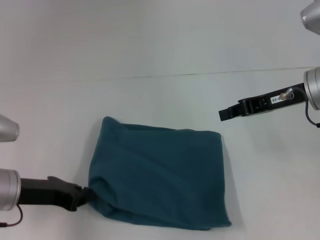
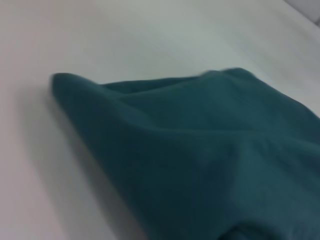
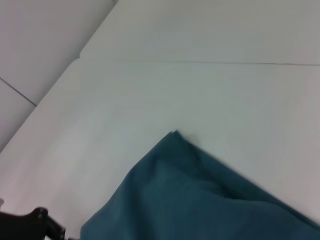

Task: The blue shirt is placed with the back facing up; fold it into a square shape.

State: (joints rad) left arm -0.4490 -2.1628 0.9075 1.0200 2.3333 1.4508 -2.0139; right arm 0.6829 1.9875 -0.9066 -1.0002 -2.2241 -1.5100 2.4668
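The left gripper [image 1: 89, 195] has its fingers pinched on the near-left corner of the blue shirt [image 1: 160, 175] — folded to a rough square, plain side up, near the front edge of the white tabletop [image 1: 160, 100]. The right gripper [image 1: 222, 114] hovers beyond the shirt's far-right corner — whether its fingers are open is unclear.

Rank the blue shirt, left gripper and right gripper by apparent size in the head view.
1. blue shirt, by far largest.
2-3. left gripper at its near-left corner and right gripper hanging clear look alike; not ranked.
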